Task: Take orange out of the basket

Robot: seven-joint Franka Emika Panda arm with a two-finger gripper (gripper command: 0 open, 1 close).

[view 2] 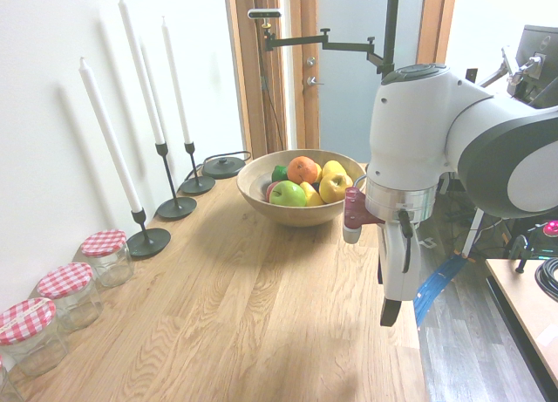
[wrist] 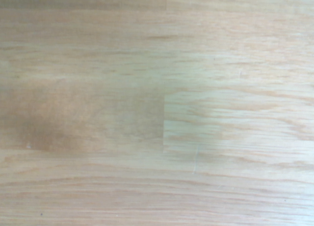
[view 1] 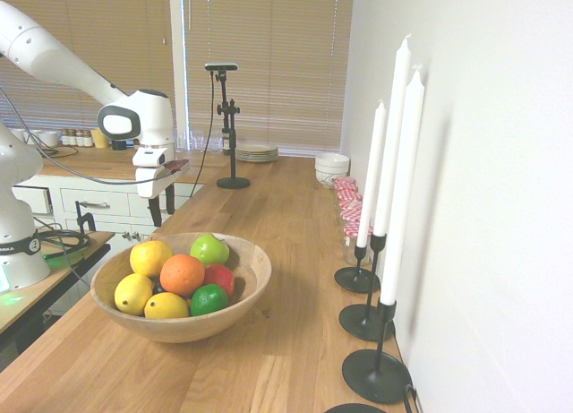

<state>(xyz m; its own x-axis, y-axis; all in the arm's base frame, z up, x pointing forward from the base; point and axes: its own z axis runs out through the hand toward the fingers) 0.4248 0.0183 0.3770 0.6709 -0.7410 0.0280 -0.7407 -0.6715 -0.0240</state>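
I see the orange (view 1: 183, 275) on top of the fruit in the wooden bowl (view 1: 255, 303). Around it in there lie yellow lemons (view 1: 134, 293), a green apple (view 1: 209, 250), a lime (view 1: 209, 299) and a red fruit (view 1: 219, 278). My gripper (view 1: 163, 209), fingers spread wide and holding nothing, hangs apart from the bowl. Lidded glass jars (view 2: 69, 294) stand by tall candles (view 2: 112, 133).

Arm (view 2: 523, 149) cut off by edge, wood grain (wrist: 157, 118) blurred

Three white candles (view 1: 369, 176), three lemons (view 1: 133, 294), one orange (view 1: 182, 275).
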